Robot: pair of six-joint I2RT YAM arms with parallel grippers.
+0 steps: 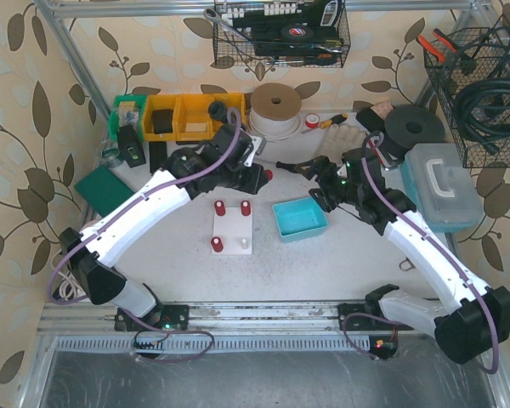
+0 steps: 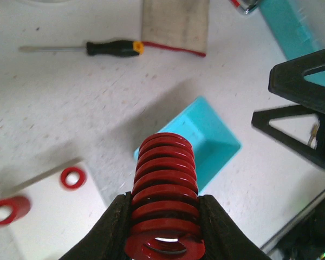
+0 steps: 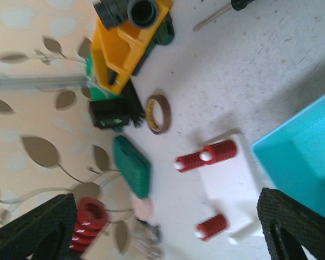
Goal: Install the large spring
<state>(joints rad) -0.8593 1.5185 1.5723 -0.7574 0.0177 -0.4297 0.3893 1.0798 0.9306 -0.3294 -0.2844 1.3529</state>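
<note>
My left pincer [image 2: 163, 205] is pinching the large spring [image 2: 163, 184]. Its 2 fingers [image 2: 112, 230] press on the lower coils from either side, and the red coils stand up between them in my left wrist view. From above, the spring [image 1: 269, 175] sits at about 1 o'clock of the white plate [image 1: 232, 228] and at about 11 o'clock of the teal tray [image 1: 299, 218]. It is apart from both.

The plate lies flat on the bench [image 1: 340, 255], with the tray just beside it at 3 o'clock. On the plate I see 3 small red springs: 1 at the 11 o'clock corner [image 1: 220, 206], 1 at the 1 o'clock corner [image 1: 246, 206] and 1 at the 7 o'clock corner [image 1: 216, 244]. The 5 o'clock corner carries a bare white peg [image 1: 242, 244].

My right pincer [image 3: 167, 197] is spread wide with nothing between its fingers [image 3: 38, 230]. In its wrist view the plate and tray fill the gap between them, and the large spring shows beside 1 finger. From above, this pincer is at about 12 o'clock of the tray.

A screwdriver [image 2: 97, 49] with a black and yellow handle lies on the bench at about 11 o'clock in my left wrist view. A roll of brown tape [image 3: 158, 114], a green case [image 3: 132, 165] and a yellow bin [image 3: 124, 38] show in my right wrist view.
</note>
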